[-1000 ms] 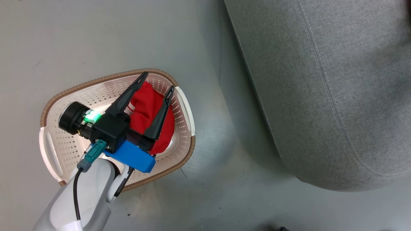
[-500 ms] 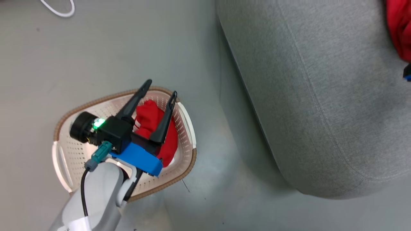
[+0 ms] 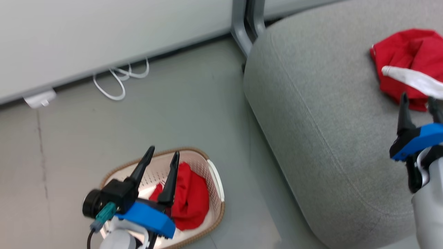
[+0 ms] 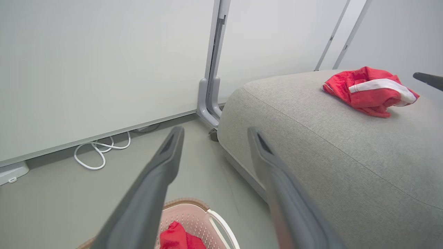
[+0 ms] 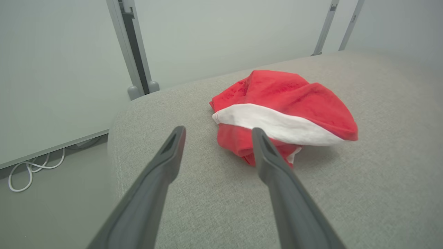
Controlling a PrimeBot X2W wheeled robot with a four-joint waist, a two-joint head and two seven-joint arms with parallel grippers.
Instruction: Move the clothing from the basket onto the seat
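floor [image 3: 173, 103]: basket [image 3: 216, 180] sits beside the seat [image 3: 311, 121].
seat: striped garment [image 3: 405, 65] lies loose, delivered.
right gripper [image 3: 417, 98]: spread, empty, just short of it.
left gripper [image 3: 163, 151]: spread above basket, poised for plain red garment [image 3: 190, 204] inside.

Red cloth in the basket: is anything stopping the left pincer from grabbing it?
Nothing visible is in the way. The left pincer hangs open over the basket, and the red cloth lies uncovered inside it, with no lid and nothing on top.
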